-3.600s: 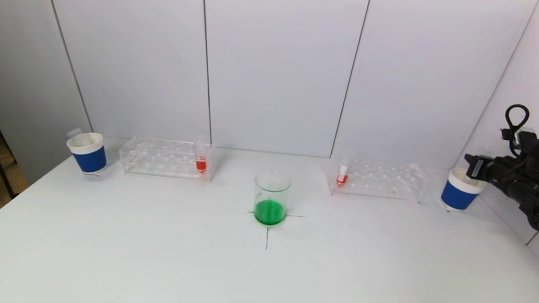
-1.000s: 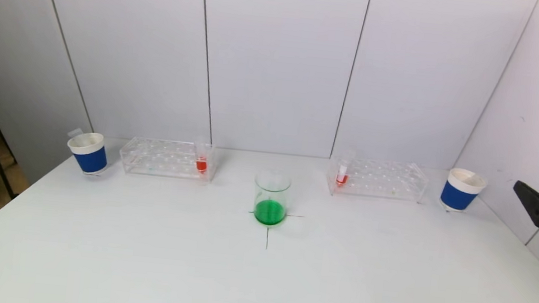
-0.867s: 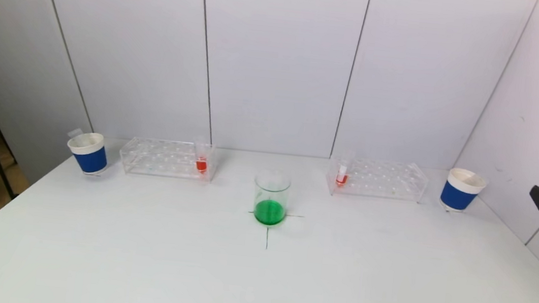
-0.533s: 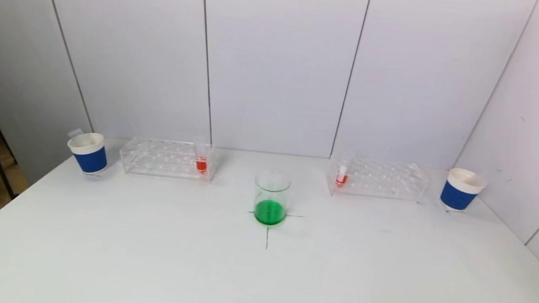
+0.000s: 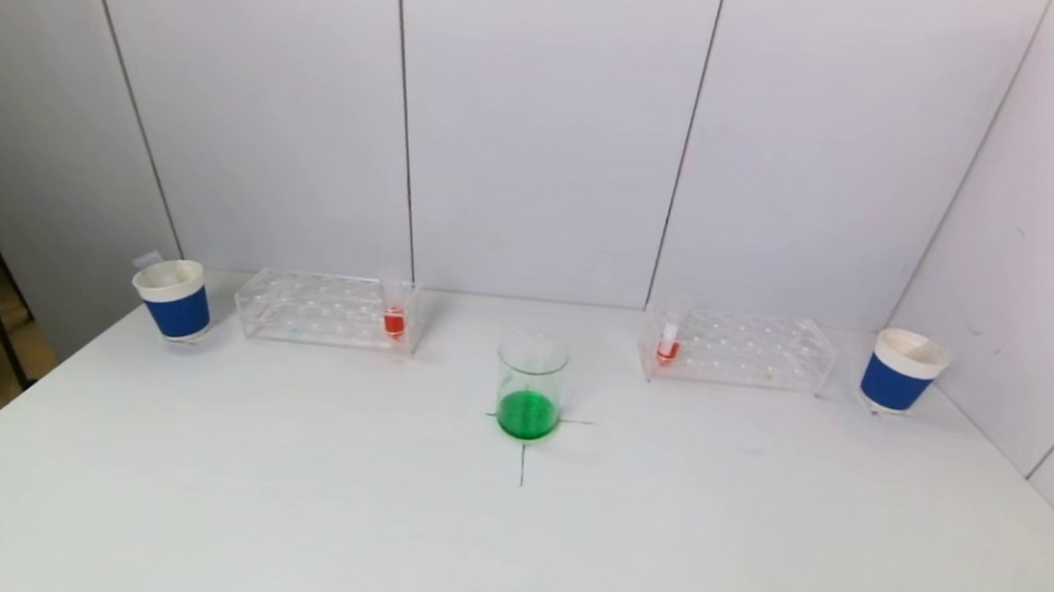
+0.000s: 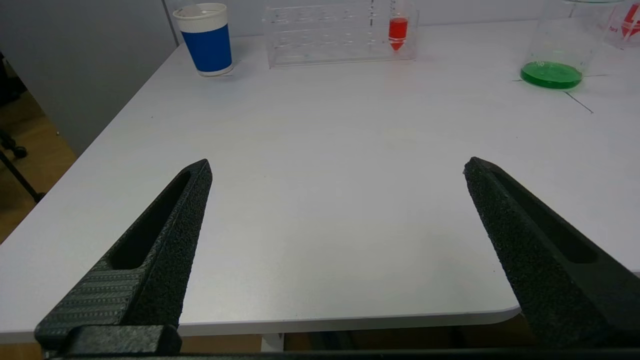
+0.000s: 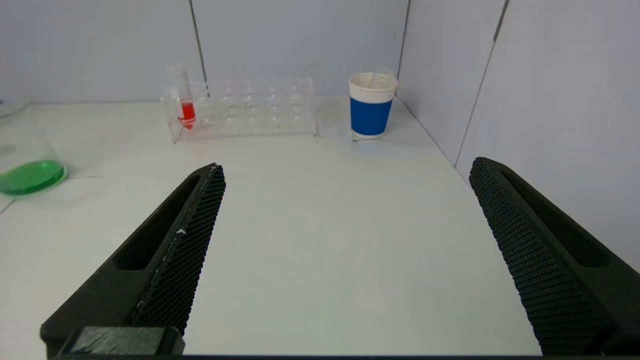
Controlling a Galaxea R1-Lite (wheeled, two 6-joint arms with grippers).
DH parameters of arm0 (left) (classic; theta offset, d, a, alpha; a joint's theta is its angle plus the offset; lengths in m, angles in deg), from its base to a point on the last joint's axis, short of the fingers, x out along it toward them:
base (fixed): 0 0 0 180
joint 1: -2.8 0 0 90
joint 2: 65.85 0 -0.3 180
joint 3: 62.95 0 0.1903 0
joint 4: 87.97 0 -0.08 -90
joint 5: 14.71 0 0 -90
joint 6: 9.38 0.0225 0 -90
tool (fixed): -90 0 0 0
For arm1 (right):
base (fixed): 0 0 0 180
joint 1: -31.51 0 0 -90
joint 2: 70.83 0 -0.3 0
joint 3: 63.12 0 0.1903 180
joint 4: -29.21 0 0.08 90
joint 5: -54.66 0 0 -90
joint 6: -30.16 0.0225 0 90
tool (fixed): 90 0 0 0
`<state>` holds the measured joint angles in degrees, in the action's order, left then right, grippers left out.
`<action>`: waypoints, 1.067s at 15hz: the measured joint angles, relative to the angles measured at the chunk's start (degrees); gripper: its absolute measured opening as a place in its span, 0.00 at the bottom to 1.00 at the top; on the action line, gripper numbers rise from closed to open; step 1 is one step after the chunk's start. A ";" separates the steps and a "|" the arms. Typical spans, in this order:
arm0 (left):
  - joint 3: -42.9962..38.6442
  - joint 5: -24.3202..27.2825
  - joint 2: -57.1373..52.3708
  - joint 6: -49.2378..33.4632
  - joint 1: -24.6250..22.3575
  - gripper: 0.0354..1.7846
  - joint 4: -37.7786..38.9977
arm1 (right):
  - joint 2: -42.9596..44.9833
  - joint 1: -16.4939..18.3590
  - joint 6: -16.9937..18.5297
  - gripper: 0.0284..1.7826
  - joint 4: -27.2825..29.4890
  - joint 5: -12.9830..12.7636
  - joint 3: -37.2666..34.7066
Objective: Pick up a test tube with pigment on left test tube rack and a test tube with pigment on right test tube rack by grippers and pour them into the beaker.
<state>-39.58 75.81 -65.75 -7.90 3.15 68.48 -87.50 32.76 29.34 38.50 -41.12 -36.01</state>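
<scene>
- Left test tube, red pigment in its tip, stood upright at the beaker-side end of the left rack; right test tube likewise in the right rack.
- Beaker, holding green liquid, sat between the racks on the surface.
- Judged handling: tubes light, rigid, smooth-walled, likely slippery and breakable; best taken on the clear upper wall above the pigment, then lifted straight up.
- Left claw hung wide open over the near edge; right claw also wide open, well short of its rack.
- Neither claw showed in the head view.
- Tube rims were hard to make out against the clear racks; blue cups' contents unclear.
</scene>
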 joint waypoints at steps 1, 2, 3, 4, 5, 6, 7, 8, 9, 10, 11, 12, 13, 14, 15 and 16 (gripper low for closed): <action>0.00 0.00 0.00 0.01 0.00 0.99 0.00 | 4.10 -0.41 -0.15 1.00 4.19 0.02 -0.17; 0.00 0.00 0.00 -0.02 0.00 0.99 0.00 | 7.85 -0.77 -0.33 1.00 8.18 0.05 -0.35; 0.00 -0.01 0.00 -0.02 -0.02 0.99 0.00 | 10.97 -1.04 -0.28 1.00 12.02 0.02 -0.55; 0.00 -0.01 0.00 -0.05 0.00 0.99 0.00 | 12.92 -1.23 0.07 1.00 14.92 0.07 -0.59; 0.00 0.00 0.00 -0.02 0.00 0.99 0.00 | 14.25 -1.30 0.20 1.00 16.20 0.33 -0.66; 0.00 0.00 0.00 -0.02 -0.02 0.99 0.00 | 15.19 -1.37 0.46 1.00 16.34 1.10 -0.68; 0.00 0.00 0.00 -0.05 -0.02 0.99 0.02 | 15.76 -1.39 0.74 1.00 16.69 2.45 -0.85; 0.00 0.00 0.00 -0.02 0.00 0.99 0.00 | 16.20 -1.44 0.89 1.00 16.97 4.30 -1.57; 0.00 0.00 0.00 -0.02 0.00 0.99 0.00 | 16.46 -1.52 1.04 1.00 17.25 5.21 -1.90; 0.00 0.00 0.00 -0.02 0.00 0.99 0.00 | 16.55 -1.55 1.28 1.00 17.13 5.16 -2.06; 0.00 0.00 0.00 -0.05 0.00 0.99 0.02 | 16.62 -1.56 1.22 1.00 16.99 5.12 -2.21; 0.00 0.00 0.00 -0.05 0.00 0.99 0.00 | 16.66 -1.56 0.68 1.00 16.69 5.12 -2.40; 0.00 -0.01 0.00 -0.05 0.00 0.99 0.00 | 16.71 -1.58 0.41 1.00 16.47 5.12 -2.56; 0.00 -0.01 0.00 -0.05 0.00 0.99 0.00 | 16.71 -1.58 1.08 1.00 16.34 5.07 -2.62; 0.00 -0.01 0.00 -0.07 0.00 0.99 0.00 | 16.74 -1.58 2.13 1.00 16.01 4.94 -2.71; 0.00 0.00 0.00 -0.05 0.00 0.99 0.00 | 16.76 -1.58 2.60 1.00 15.76 4.90 -2.78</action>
<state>-39.58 75.81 -65.75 -7.95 3.15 68.48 -70.74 31.18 31.94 54.26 -36.22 -38.79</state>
